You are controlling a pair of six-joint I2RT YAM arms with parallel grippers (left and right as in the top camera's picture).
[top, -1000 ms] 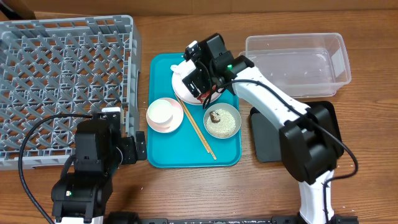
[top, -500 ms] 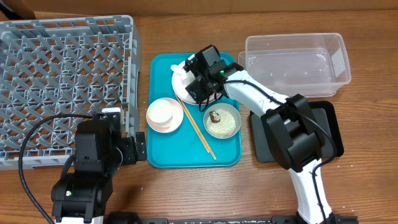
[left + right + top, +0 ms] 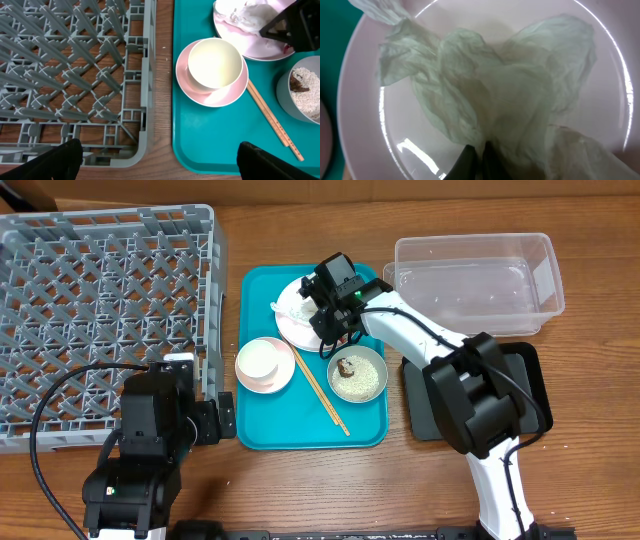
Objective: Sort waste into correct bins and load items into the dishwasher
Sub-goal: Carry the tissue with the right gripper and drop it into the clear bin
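Note:
A crumpled white napkin (image 3: 485, 85) lies on the round white plate (image 3: 365, 125) at the back of the teal tray (image 3: 270, 430). My right gripper (image 3: 479, 157) is down on it, its jaws pinched shut on a fold of the paper; from above it (image 3: 325, 305) covers part of the plate (image 3: 295, 330). A small white cup (image 3: 215, 62) sits on the pink saucer (image 3: 220, 95). Two chopsticks (image 3: 272, 117) lie beside it. The pale grey bowl (image 3: 357, 373) holds rice and a brown lump. My left gripper (image 3: 160, 167) hangs open between the dish rack (image 3: 75, 65) and the tray.
The grey dish rack (image 3: 100, 320) fills the left of the table. A clear plastic tub (image 3: 480, 280) stands at the back right, and a black tray (image 3: 422, 415) lies in front of it, partly under the right arm's middle.
My right gripper has dropped onto the plate and gone from open to shut on the napkin. The left arm has not moved.

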